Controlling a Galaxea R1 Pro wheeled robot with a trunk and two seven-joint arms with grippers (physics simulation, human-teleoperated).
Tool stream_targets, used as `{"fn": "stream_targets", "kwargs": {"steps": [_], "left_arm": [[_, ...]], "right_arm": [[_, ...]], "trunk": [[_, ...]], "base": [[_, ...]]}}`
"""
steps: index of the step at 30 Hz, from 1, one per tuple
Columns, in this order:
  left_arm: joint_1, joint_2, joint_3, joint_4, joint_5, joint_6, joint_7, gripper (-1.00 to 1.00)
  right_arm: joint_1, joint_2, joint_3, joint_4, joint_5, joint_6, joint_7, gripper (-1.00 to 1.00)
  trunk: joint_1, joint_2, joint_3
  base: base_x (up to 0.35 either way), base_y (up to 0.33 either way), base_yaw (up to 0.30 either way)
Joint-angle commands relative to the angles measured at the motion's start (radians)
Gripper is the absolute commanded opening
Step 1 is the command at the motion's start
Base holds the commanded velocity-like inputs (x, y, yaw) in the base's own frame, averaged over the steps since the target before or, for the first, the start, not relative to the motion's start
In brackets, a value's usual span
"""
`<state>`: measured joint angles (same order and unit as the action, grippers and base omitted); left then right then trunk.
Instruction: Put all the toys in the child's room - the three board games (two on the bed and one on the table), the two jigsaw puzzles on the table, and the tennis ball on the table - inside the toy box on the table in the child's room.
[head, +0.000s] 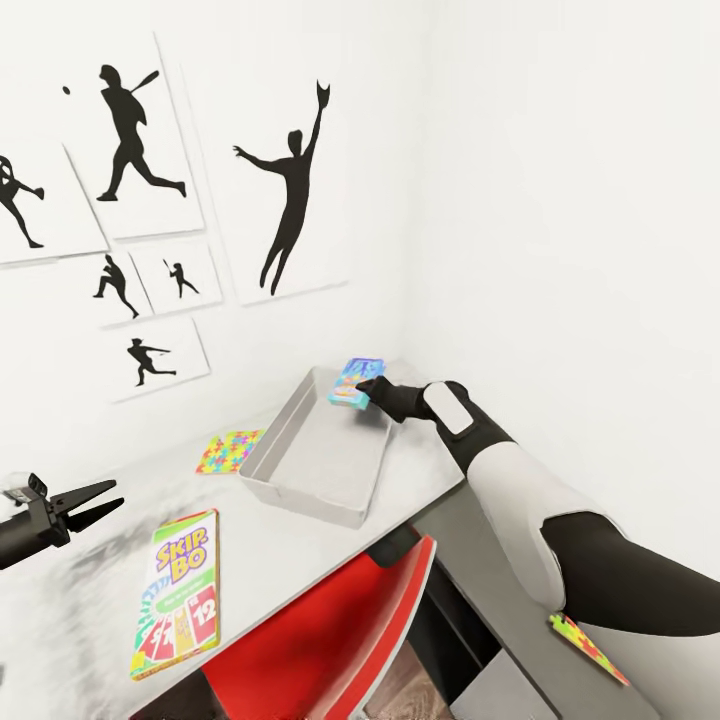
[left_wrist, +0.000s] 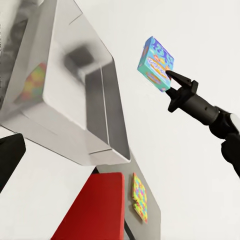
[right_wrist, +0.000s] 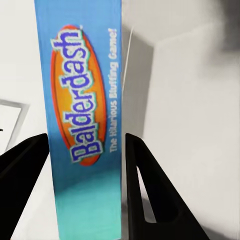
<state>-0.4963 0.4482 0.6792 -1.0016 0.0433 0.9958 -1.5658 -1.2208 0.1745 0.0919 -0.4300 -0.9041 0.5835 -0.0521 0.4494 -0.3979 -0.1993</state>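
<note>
My right gripper (head: 366, 391) is shut on a blue Balderdash board game (head: 354, 382), held tilted above the far corner of the light grey toy box (head: 268, 470). In the right wrist view the game (right_wrist: 85, 125) stands upright between both dark fingers (right_wrist: 150, 190). The SKIP BO board game (head: 178, 592) lies flat on the table (head: 90, 600) near its front edge. One jigsaw puzzle (head: 228, 450) lies beside the toy box's left wall. My left gripper (head: 100, 503) hovers open at the table's left. The tennis ball and bed are out of view.
A red chair (head: 330, 640) is tucked under the table's front edge. A second jigsaw puzzle (head: 590, 648) shows lower down under my right arm, beside the chair. White walls with black baseball prints (head: 135, 130) close the corner behind the table.
</note>
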Motion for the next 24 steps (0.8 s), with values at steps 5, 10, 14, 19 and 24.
{"fn": "stream_targets", "kwargs": {"steps": [5, 10, 14, 19, 24], "left_arm": [[-0.001, 0.001, 0.000, 0.000, -0.002, 0.011, -0.005, 1.00], [-0.001, 0.001, 0.000, 0.000, -0.001, 0.011, -0.005, 1.00], [-0.001, 0.001, 0.000, 0.000, -0.001, 0.011, -0.005, 1.00], [-0.001, 0.001, 0.002, 0.000, 0.000, 0.011, -0.005, 1.00], [-0.001, 0.002, 0.004, 0.000, 0.000, 0.011, -0.005, 1.00]], "right_arm": [[-0.002, 0.000, 0.002, -0.014, -0.003, 0.009, -0.006, -1.00], [-0.001, 0.000, 0.001, -0.016, -0.003, 0.010, -0.006, -1.00], [-0.001, -0.003, 0.000, -0.016, -0.003, 0.010, -0.006, -1.00], [0.000, -0.007, 0.001, -0.016, -0.002, 0.009, -0.007, -1.00], [0.000, -0.007, 0.002, -0.016, -0.002, 0.009, -0.008, -1.00]], "trunk": [[0.001, -0.002, -0.010], [0.001, -0.002, -0.018], [0.001, -0.002, -0.025], [0.001, -0.002, -0.033], [0.001, -0.002, -0.041]], "base": [[0.000, 0.000, 0.000], [0.000, 0.000, 0.000], [0.000, 0.000, 0.000], [0.000, 0.000, 0.000], [0.000, 0.000, 0.000]]}}
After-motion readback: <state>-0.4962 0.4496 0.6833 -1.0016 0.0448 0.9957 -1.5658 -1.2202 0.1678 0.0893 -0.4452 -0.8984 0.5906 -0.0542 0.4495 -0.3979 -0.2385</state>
